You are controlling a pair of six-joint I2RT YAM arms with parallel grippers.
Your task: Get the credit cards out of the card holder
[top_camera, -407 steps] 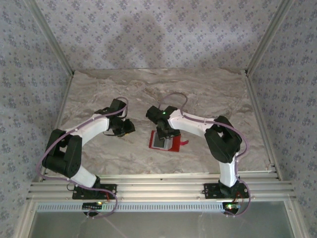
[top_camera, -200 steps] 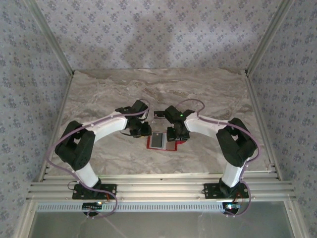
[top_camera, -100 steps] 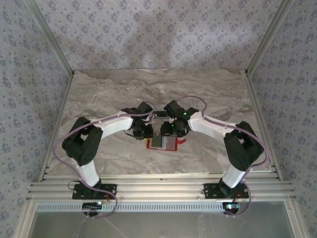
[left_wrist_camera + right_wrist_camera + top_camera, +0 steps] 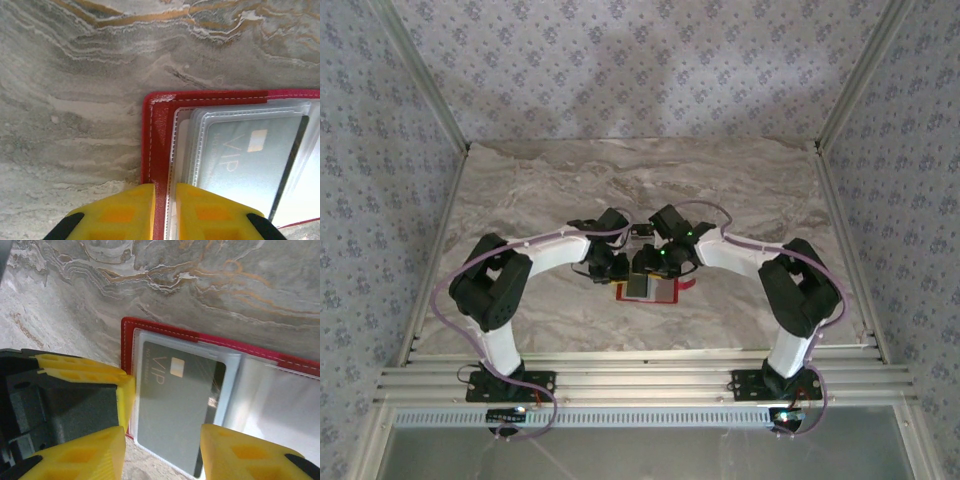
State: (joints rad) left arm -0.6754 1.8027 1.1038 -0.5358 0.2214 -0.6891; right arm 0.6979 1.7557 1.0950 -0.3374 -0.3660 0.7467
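Observation:
The red card holder (image 4: 665, 292) lies open on the marble table, between both arms. A dark grey credit card (image 4: 175, 405) marked VIP sits in its clear left pocket (image 4: 245, 165). My left gripper (image 4: 165, 205) is at the holder's left border (image 4: 157, 130), its yellow fingers (image 4: 125, 212) closed tight on the red stitched edge and the pocket's rim. Over the card stands my right gripper (image 4: 162, 452), open, one yellow fingertip on each side of it. From above, the left gripper (image 4: 615, 272) and right gripper (image 4: 650, 268) nearly touch.
The left gripper's black body and yellow finger (image 4: 85, 375) lie close beside my right gripper's left finger. The holder's right half (image 4: 280, 395) has pale clear pockets. A small red snap tab (image 4: 690, 287) sticks out at the right. Aluminium rails (image 4: 640, 380) run along the near edge.
The left arm has come in to the card holder. The left jaws have narrowed onto its left edge. The right gripper has shifted left over the card and narrowed slightly.

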